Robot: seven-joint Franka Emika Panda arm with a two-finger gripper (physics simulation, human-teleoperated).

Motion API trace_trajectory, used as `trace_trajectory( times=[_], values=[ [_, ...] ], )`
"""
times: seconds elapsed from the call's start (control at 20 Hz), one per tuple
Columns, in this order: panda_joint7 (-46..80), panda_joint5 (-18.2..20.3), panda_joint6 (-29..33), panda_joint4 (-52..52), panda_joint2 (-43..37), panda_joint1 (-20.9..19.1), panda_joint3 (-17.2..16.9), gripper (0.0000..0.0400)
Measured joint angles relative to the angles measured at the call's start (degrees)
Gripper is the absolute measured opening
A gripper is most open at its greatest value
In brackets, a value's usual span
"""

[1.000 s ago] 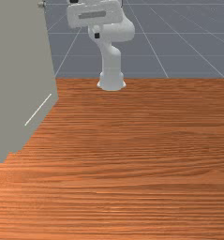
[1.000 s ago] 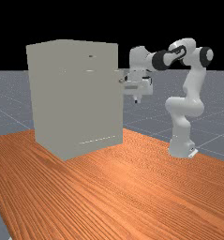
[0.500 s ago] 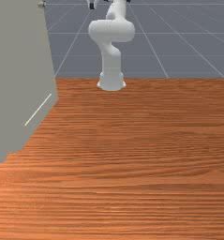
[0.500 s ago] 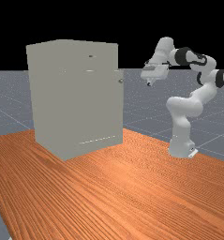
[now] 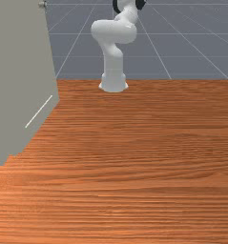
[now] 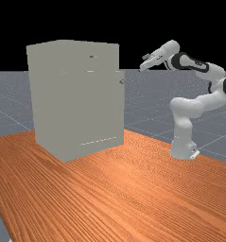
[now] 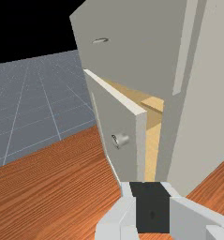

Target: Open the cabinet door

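In the far view my gripper (image 6: 145,57) is held up to the right of the cabinet (image 6: 76,104), tilted toward it and apart from it. The wrist view has the gripper (image 7: 151,187) in front of the lower door (image 7: 101,108), which stands ajar with pale wood inside. A round metal knob (image 7: 120,140) sits on that door, not touched by the gripper. The same knob (image 6: 122,81) juts out at the cabinet's right side in the far view, and the knob (image 5: 42,5) is high at the front view's left.
Above the door is a closed upper front (image 7: 137,42) with a small handle (image 7: 100,41). The cabinet stands on the wooden table (image 6: 147,189). My arm's base (image 6: 183,146) is at the far view's right.
My hand has drawn back from the cabinet, toward the far view's right, and tipped from pointing down to pointing at the cabinet. The door looks unmoved.
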Motion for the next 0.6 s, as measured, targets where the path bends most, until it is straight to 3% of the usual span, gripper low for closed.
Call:
trace_trajectory(
  times=[0.05, 0.1, 0.2, 0.35, 0.6],
  values=[
    [0.2, -1.1, 4.7, -1.8, 0.6, -1.0, -0.9, 0.0157],
    [0.6, -1.9, 9.4, -4.0, 1.4, -1.5, -1.2, 0.0252],
    [1.7, -3.0, 21.1, -8.4, 5.4, -1.6, -2.2, 0.0346],
    [2.1, -3.6, 30.7, -10.7, 12.0, -0.9, -3.7, 0.0388],
    [2.3, -4.1, 38.2, -8.5, 21.7, 0.1, -4.4, 0.0399]
  ],
)
